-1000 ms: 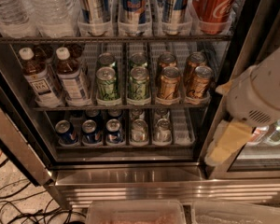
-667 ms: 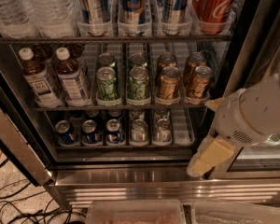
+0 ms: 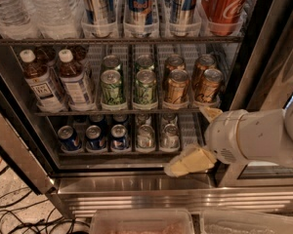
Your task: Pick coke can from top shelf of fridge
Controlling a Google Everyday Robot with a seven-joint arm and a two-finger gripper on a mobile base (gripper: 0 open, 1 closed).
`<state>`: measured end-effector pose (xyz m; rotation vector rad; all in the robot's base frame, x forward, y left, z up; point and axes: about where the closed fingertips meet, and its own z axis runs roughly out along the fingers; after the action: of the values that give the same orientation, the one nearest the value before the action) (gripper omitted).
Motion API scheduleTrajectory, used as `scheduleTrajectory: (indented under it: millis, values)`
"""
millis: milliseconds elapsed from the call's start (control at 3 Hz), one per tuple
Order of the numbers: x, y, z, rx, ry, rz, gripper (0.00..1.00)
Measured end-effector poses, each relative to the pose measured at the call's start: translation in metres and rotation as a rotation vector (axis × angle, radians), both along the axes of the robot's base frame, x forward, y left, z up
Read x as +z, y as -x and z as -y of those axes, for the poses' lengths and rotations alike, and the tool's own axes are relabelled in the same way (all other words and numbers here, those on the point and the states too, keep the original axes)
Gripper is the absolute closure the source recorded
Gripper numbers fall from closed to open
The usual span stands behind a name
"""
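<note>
The red coke can [image 3: 225, 4] stands on the top shelf [image 3: 117, 41] of the fridge [image 3: 136, 183], up at about 1 o'clock. It sits in a clear plastic tray [image 3: 223, 31] at the right end of the row. The gripper [image 3: 199, 137] is low down at about 4 o'clock, in front of the bottom rack. Its two cream fingers [image 3: 188, 161] are apart with nothing between them, so the coke can is well above it and not touched yet. To do this step well, I think the arm should first go up toward 12 o'clock. It should stay out in front of the racks so it does not bump the gold-brown cans [image 3: 177, 86]. The dark door frame [image 3: 261, 48] is just beside the coke can at 3 o'clock, and a tall silver and blue can [image 3: 183, 4] is next to it at 9 o'clock. So the fingers should slide in on each side of the red one only, squeeze softly around its middle, and lift it over the tray's lip.
</note>
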<state>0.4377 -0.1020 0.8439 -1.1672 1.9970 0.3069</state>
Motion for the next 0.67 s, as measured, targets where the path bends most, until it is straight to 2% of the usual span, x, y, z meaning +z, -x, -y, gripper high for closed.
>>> scheduleTrajectory:
  millis: [333, 667]
  values:
    - [0.013, -0.014, -0.018, -0.015, -0.123, 0.104, 0.00]
    - [0.025, -0.012, -0.032, 0.012, -0.156, 0.144, 0.00]
